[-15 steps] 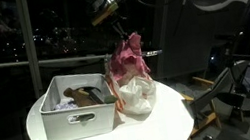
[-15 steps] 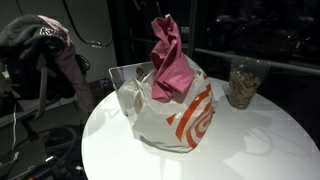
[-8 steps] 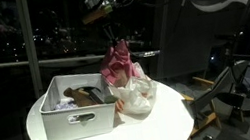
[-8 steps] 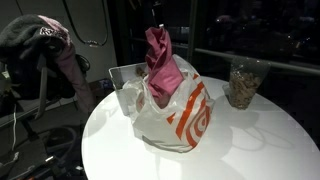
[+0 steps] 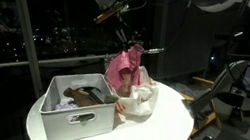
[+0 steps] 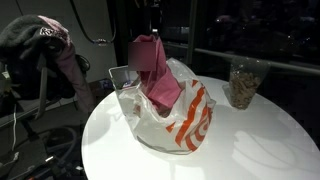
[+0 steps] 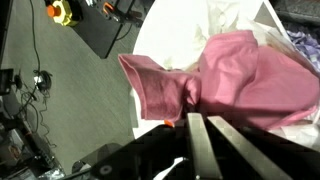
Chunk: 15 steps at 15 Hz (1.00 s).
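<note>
The cloth [image 5: 125, 70] [image 6: 155, 70] [image 7: 240, 75] hangs straight down from the hand [image 5: 121, 25] [image 6: 152, 30] [image 7: 197, 120], its upper end between the fingers and its lower end inside the mouth of the bag [image 5: 138, 100] [image 6: 180, 125]. The bag stands on the worktop [image 5: 174, 123] [image 6: 260, 140] directly below the hand. The box [image 5: 77, 116] [image 6: 122, 80] sits on the same worktop, below the hand and off to one side, touching the bag. In an exterior view a jar [image 6: 243, 85] stands on the worktop on the bag's opposite side, well apart from the hand, and a heap of clothes [image 6: 40, 40] lies beyond the box, off the worktop.
</note>
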{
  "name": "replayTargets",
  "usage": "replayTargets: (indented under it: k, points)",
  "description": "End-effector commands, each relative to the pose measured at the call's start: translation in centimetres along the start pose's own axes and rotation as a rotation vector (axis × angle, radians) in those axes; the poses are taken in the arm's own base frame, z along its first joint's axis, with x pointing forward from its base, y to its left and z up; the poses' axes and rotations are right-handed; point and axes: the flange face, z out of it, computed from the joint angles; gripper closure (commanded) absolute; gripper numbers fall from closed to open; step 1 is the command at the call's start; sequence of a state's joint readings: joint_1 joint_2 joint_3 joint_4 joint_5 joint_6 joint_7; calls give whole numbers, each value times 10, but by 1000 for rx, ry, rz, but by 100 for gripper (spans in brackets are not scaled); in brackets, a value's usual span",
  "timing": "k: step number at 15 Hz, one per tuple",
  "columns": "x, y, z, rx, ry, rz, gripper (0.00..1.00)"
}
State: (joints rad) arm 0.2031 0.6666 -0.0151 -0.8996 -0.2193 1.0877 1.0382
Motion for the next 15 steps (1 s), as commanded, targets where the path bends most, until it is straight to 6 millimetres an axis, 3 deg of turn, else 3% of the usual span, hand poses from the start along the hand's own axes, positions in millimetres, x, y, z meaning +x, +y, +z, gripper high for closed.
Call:
replayTargets:
  k: [1,6,10,15]
  points:
    - [5,6,21,-38,-118,-29,99]
    - [15,-20,68,-81,-215,-57,99]
    - [19,-49,95,-46,-244,-67,99]
    - [55,-74,120,41,-182,8,99]
